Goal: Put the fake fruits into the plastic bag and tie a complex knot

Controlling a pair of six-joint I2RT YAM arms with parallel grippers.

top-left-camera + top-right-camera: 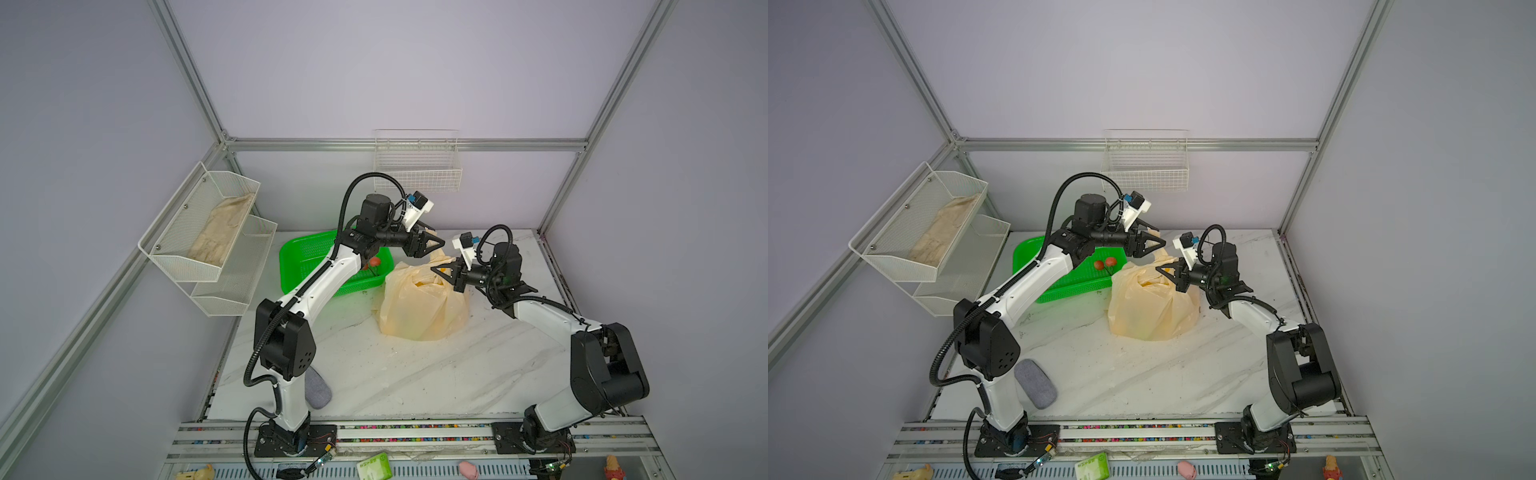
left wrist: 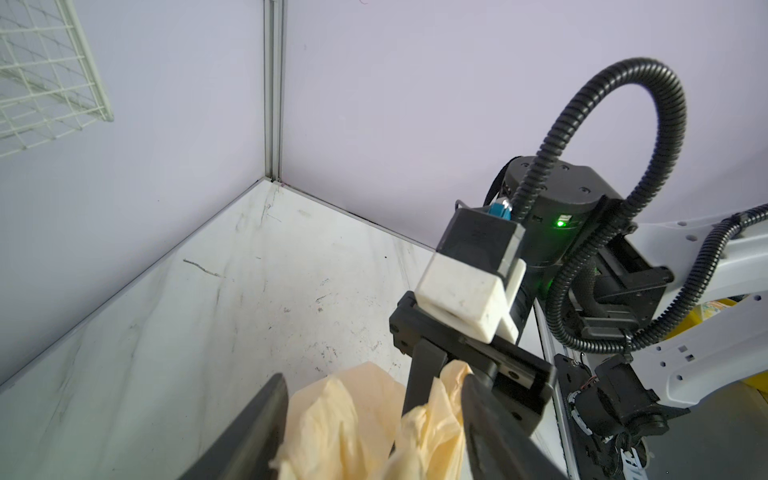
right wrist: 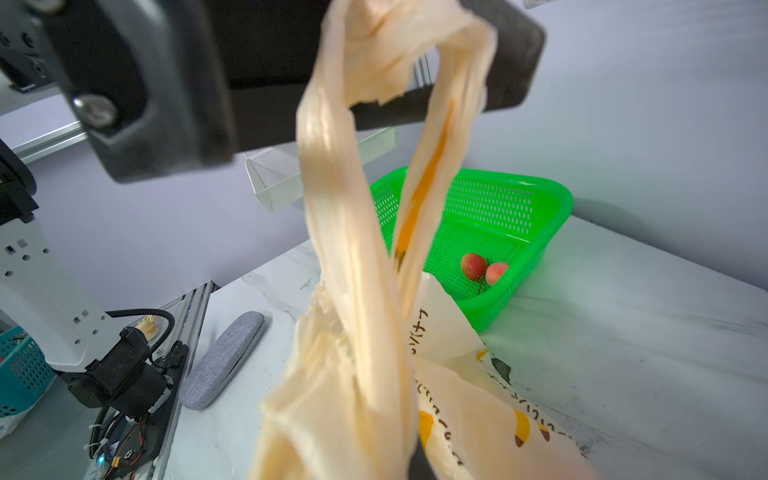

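Observation:
The plastic bag point(image 1: 419, 309) point(image 1: 1152, 309) stands bulging on the marble table, pale orange with banana prints point(image 3: 521, 428). Something yellow shows through its mouth point(image 1: 424, 284). My right gripper point(image 1: 440, 271) point(image 1: 1165, 270) is shut on a twisted handle point(image 3: 353, 257) above the mouth. My left gripper point(image 1: 436, 244) point(image 1: 1156, 245) point(image 2: 374, 380) is just behind it and higher. It is open, with crumpled handle plastic point(image 2: 332, 415) lying loose between its fingers point(image 2: 257, 428). Two red fake fruits point(image 3: 473, 266) point(image 1: 1111, 261) lie in the green basket.
The green perforated basket point(image 1: 299, 257) point(image 1: 1025, 253) point(image 3: 519, 195) sits left of the bag, partly under my left arm. A grey case point(image 1: 318, 388) point(image 1: 1035, 382) lies near the left arm's base. White mesh shelves point(image 1: 208, 232) hang on the left wall. A wire basket point(image 1: 417, 166) hangs on the back wall.

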